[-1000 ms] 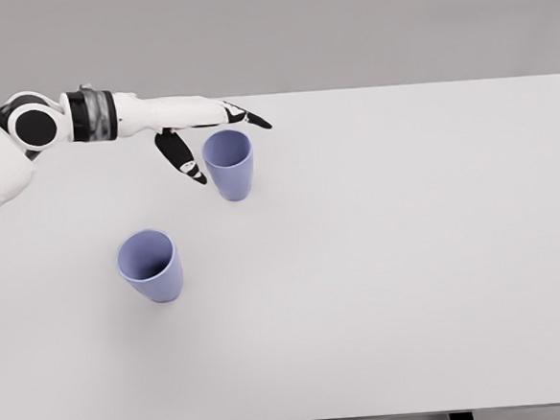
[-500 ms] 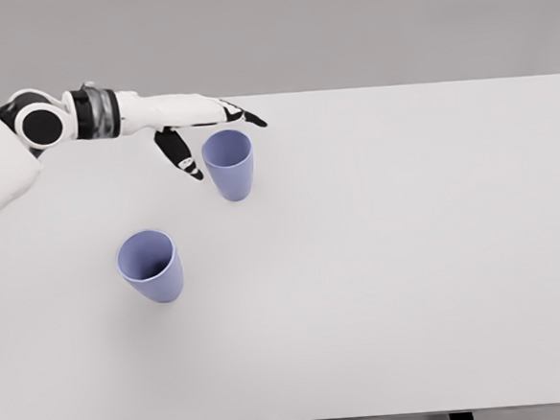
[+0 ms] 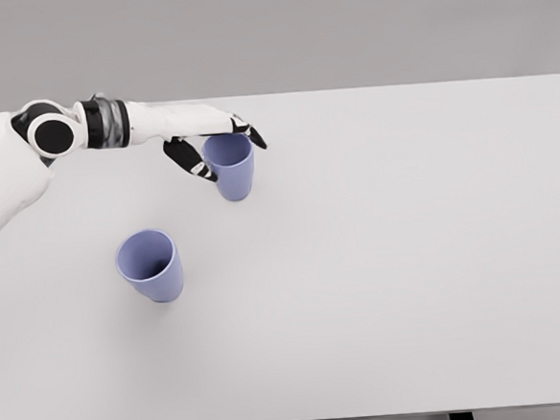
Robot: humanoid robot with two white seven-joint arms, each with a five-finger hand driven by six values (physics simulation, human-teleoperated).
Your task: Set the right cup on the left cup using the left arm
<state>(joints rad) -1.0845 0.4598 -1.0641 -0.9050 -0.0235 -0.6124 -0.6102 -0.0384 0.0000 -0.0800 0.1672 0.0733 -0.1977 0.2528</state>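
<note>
Blue and upright, the right cup [image 3: 230,165] stands between the spread fingers [image 3: 188,161] of the left hand [image 3: 212,138], thumb near its side, other fingers beyond its rim: open, apparently bracketing it for a grasp. Well below the fingers stands the left cup [image 3: 150,265].

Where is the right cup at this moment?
In the head view, the right cup stands upright on the table, left of the middle near the far edge, with the left hand around its rim and the left cup nearer the camera.
</note>
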